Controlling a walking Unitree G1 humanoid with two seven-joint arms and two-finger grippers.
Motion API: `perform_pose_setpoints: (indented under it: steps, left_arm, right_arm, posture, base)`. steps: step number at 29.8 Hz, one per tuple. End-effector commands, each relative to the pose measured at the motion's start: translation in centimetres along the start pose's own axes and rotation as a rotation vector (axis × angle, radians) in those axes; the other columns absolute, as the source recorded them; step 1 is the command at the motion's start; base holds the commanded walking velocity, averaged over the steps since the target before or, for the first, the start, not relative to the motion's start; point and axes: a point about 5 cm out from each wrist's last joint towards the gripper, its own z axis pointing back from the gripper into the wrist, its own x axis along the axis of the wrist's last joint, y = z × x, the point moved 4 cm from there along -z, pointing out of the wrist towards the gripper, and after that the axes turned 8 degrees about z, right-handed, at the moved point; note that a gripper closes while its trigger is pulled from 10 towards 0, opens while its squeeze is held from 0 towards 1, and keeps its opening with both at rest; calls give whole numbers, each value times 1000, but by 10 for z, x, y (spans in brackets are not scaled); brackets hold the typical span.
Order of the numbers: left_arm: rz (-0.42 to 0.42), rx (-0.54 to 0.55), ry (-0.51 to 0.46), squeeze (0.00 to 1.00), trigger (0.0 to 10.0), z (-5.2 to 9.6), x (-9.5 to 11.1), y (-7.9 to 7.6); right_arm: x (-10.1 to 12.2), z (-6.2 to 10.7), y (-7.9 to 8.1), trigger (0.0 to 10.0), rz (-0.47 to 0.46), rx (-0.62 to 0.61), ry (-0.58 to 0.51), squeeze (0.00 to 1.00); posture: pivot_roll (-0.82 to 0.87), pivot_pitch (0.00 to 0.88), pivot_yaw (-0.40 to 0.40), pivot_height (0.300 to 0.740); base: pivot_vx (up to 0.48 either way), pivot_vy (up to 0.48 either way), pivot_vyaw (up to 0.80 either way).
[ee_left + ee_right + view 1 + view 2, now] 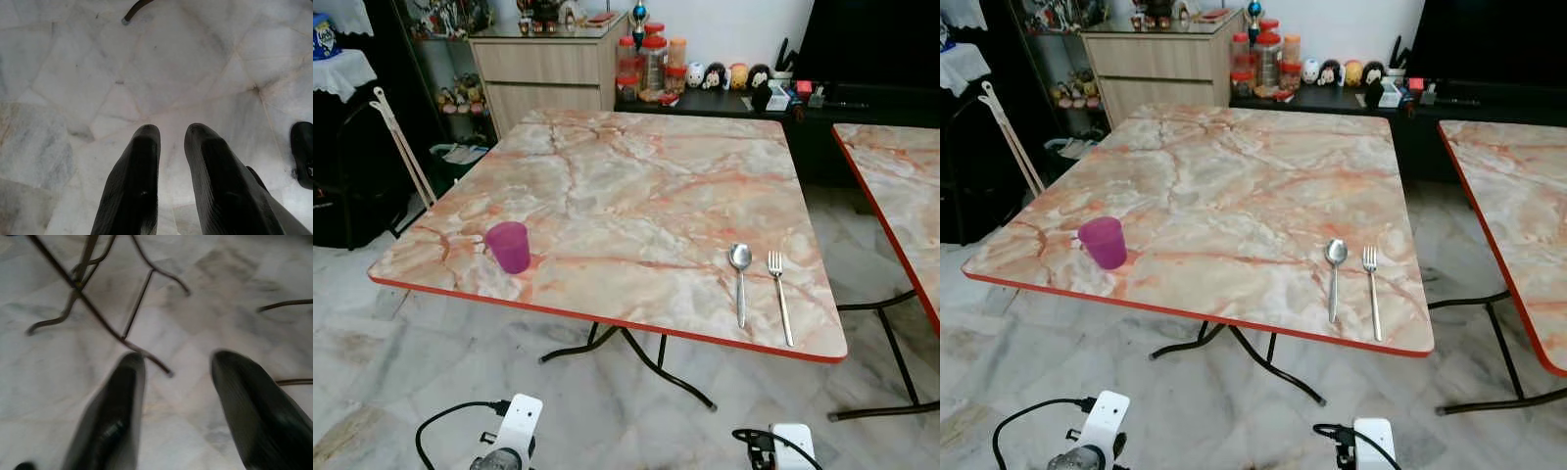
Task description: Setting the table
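The spoon (pixel 739 278) and fork (pixel 779 292) lie side by side, parallel and just apart, in the lower right of the left eye view, handles toward the near red edge of the marbled table (pixel 626 186); the spoon sits on the left of the pair, the fork on the right. A purple cup (pixel 509 246) stands upright in the lower left of the same view, near the table's near left corner and well apart from the cutlery.

As a judgement, the setting is partly laid: cutlery and a cup are down, but no plate or bowl lies between or beside them, and the cup stands far from the spoon and fork, so it may yet need to be brought over; what else is meant to go on the table cannot be told.

The left gripper (pixel 171 142) points down at the pale marble floor (pixel 73 73), its fingers a narrow gap apart and holding nothing; the right gripper (pixel 178 369) also faces the floor, near the table's dark metal legs (pixel 98 313), its fingers spread wide and empty. Both arms hang low, below the table edge, at the bottom of the eye views.

A second marbled table (pixel 901 186) stands at the right edge; a wooden cabinet (pixel 548 69) and jars (pixel 651 64) fill the upper middle.
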Motion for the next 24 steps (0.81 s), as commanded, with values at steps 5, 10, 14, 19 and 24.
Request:
perform_pose_setpoints:
  steps: [5, 10, 14, 19, 24]
  left_arm:
    - [-21, -1, 9, 0, 10000, 0, -2, 2]
    - [-29, 1, 11, 0, 10000, 1, -2, 4]
    - [-30, 3, 11, 0, 10000, 1, -2, 5]
    - [-27, 8, 12, 0, 10000, 1, -2, 6]
    - [-7, 19, 6, 0, 10000, 0, -2, 4]
  right_arm:
    - [30, 8, -1, 10000, 69, -5, -182, 0]
    - [79, 16, -5, 10000, 110, -25, -375, 0]
    - [100, 15, -7, 10000, 109, -36, -439, 0]
    - [129, 14, -4, 10000, 124, -30, -513, 0]
    - [177, -18, -7, 10000, 11, -80, -551, 0]
  posture:
    - [-62, 0, 31, 728]
    - [-72, 0, 40, 728]
    - [-72, 0, 40, 728]
    - [-72, 0, 38, 728]
    - [-67, 0, 31, 728]
  base:
    - [0, 0, 0]
    - [0, 0, 0]
    - [0, 0, 0]
    - [0, 0, 0]
    - [0, 0, 0]
